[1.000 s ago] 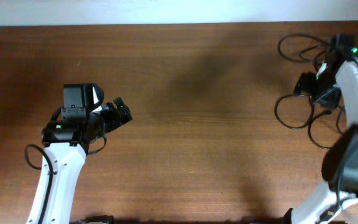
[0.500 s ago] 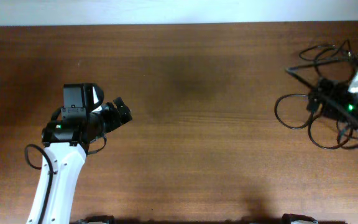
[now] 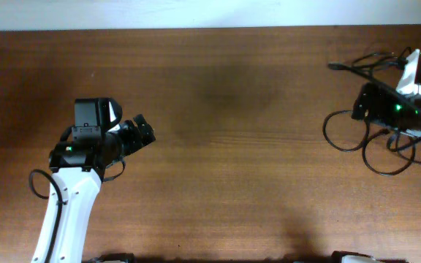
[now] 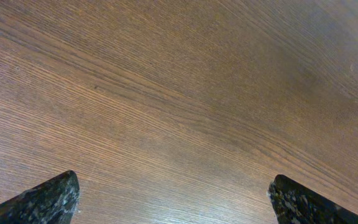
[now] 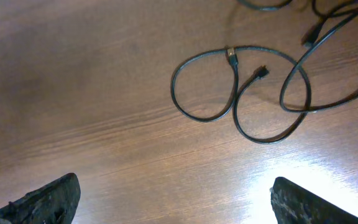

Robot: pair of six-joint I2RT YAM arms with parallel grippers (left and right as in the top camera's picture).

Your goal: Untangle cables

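Mostly at the right edge: cords [image 5: 230, 55] bunched, hands spread

The cords lie at the far right of the counter [image 3: 232, 183]. Their loops [image 3: 326, 135] run near its right edge, and the topmost strands come close to the far edge. From above, about three loops show where they overlap. How many separate cords make them up cannot be told, since the right arm covers part of the bundle.

The right wrist view shows two joined loops ending in two small plugs [image 5: 263, 72], with a further strand crossing them on the right. All of it lies flat on the wood.

The right hand [image 5: 173, 202] hangs above this bundle. Its two fingers [image 5: 45, 200] are spread wide and hold nothing.

A broad stretch of wood separates the cords from the left hand [image 4: 176, 200], which is well apart on the left side. It is likewise spread wide over bare wood.
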